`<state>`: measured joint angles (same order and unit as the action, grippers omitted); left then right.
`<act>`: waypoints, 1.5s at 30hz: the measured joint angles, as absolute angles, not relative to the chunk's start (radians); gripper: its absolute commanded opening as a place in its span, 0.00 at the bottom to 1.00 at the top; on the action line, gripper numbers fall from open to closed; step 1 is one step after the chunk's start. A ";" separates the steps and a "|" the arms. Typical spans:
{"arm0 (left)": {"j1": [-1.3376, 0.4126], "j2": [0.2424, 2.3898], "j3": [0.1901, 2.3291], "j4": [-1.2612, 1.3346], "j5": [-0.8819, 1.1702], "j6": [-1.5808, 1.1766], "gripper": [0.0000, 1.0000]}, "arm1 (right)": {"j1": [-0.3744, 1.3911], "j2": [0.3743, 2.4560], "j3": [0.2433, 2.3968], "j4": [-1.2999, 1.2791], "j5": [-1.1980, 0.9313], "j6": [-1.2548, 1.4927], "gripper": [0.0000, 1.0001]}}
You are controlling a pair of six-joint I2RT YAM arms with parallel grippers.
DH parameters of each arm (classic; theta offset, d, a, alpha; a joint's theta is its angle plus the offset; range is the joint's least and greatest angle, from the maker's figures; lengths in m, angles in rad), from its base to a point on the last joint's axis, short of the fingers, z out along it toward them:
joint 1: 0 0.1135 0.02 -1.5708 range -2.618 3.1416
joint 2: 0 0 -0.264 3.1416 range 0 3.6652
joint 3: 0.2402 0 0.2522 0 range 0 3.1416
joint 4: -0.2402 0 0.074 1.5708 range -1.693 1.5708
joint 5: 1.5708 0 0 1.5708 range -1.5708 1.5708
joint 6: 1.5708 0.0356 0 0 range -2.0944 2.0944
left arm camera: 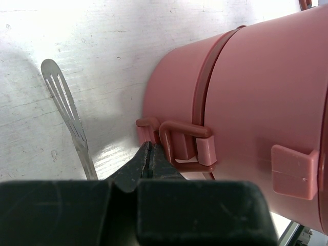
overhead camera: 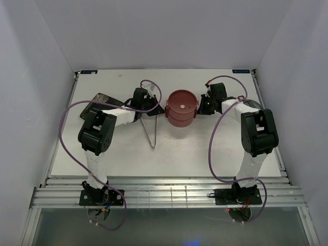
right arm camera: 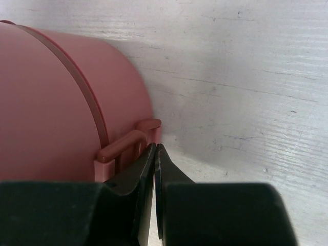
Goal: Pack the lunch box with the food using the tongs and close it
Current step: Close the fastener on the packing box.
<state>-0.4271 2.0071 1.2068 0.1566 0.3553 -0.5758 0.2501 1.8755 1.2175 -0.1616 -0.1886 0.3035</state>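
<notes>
The dusty-red lunch box (overhead camera: pixel 182 107) stands stacked with its lid on at the middle of the table. My left gripper (overhead camera: pixel 160 108) is shut and empty at its left side. In the left wrist view its tips (left arm camera: pixel 151 149) sit right at the side clasp (left arm camera: pixel 184 141) of the lunch box (left arm camera: pixel 256 92). My right gripper (overhead camera: pixel 201 106) is shut and empty at the box's right side, with its tips (right arm camera: pixel 155 149) against the side handle (right arm camera: pixel 128 141) of the lunch box (right arm camera: pixel 51 102). The silver tongs (overhead camera: pixel 151 130) (left arm camera: pixel 66 107) lie on the table in front of the left gripper. The food is out of view.
A dark patterned square plate (overhead camera: pixel 95 105) lies at the back left, partly under my left arm. White walls close in the table on three sides. Purple cables loop from both arms over the table.
</notes>
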 measured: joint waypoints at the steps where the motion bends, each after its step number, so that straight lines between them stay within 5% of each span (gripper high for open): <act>1: -0.427 2.008 1.207 0.156 0.356 -0.576 0.00 | 0.250 1.877 1.217 -0.162 -0.191 0.302 0.08; 25: -0.393 1.955 1.311 -0.004 0.155 -0.527 0.00 | 0.222 1.914 1.303 -0.272 -0.080 0.285 0.08; 45: -0.454 2.104 1.367 0.061 0.270 -0.618 0.00 | 0.312 1.929 1.389 -0.306 -0.055 0.306 0.08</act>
